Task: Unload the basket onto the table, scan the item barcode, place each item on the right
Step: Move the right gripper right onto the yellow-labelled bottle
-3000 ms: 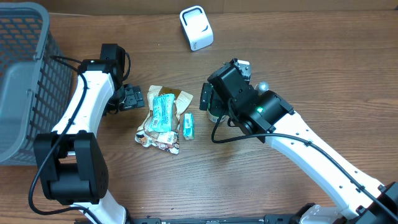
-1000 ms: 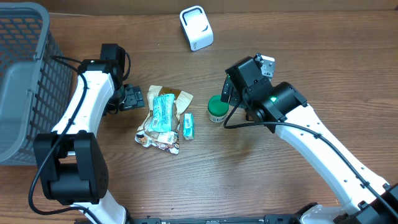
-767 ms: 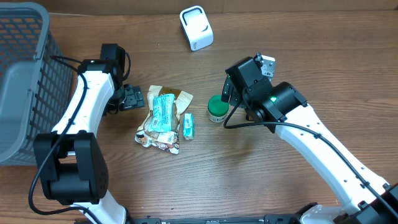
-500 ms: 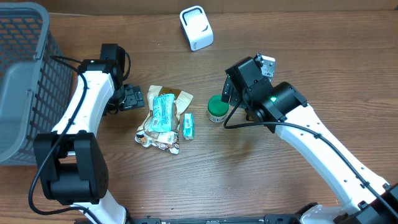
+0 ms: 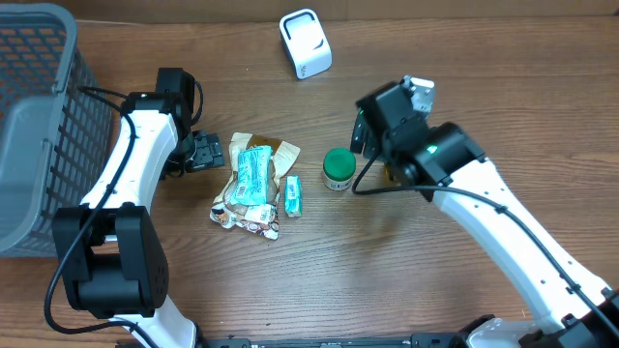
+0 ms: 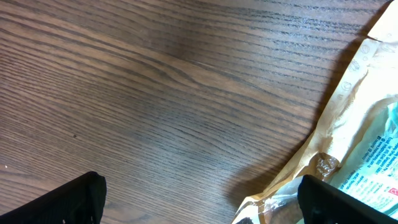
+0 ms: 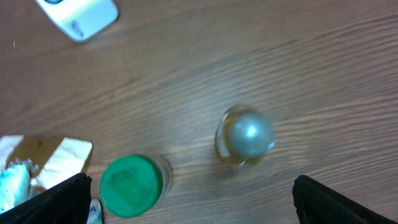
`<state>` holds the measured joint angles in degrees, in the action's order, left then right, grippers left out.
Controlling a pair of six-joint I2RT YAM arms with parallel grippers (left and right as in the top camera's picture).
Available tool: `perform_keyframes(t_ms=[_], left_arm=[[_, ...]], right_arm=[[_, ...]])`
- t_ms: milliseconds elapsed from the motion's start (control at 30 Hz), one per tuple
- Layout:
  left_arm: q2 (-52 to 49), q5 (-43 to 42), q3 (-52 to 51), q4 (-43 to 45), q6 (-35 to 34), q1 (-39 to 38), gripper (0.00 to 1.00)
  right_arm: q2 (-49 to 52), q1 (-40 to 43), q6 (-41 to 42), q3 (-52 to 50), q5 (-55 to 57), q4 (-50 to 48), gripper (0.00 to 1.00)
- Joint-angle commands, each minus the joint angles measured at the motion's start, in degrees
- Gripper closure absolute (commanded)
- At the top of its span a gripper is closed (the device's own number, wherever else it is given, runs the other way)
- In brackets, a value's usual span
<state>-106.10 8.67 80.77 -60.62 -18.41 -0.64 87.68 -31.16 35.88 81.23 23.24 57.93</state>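
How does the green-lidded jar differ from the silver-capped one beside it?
The green-lidded jar has a flat, wider lid; the silver-capped jar has a smaller, rounded one. The green-lidded jar stands next to the wrappers; the silver-capped jar stands apart from them. Both stand upright on the table.

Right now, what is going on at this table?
Neither arm holds anything; both sets of jaws are open. The right gripper hovers above a green-lidded jar and a silver-lidded jar. The left gripper sits beside a pile of packets. The white scanner stands apart at the far side, and no item is at it yet.
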Motion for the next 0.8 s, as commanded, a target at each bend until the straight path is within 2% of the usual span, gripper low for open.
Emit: perform_keyframes(t_ms=[0,167,367,767], left_arm=[[0.5,0.5,0.9,0.0,0.4,0.3,0.0],[0.5,0.5,0.9,0.0,0.4,0.3,0.0],[0.5,0.5,0.9,0.0,0.4,0.3,0.0],[0.5,0.5,0.9,0.0,0.4,0.3,0.0]], right_arm=[[-0.9,4.1,-1.1,4.3,-2.0,0.5,0.0],[0.2,10.6,-2.7,4.2,-7.7,0.5,0.0],[3.9,14.1,-13.8,4.2,-16.4,0.3,0.0],[12.8,14.1,-17.8,4.2,-13.2,0.1,0.0]])
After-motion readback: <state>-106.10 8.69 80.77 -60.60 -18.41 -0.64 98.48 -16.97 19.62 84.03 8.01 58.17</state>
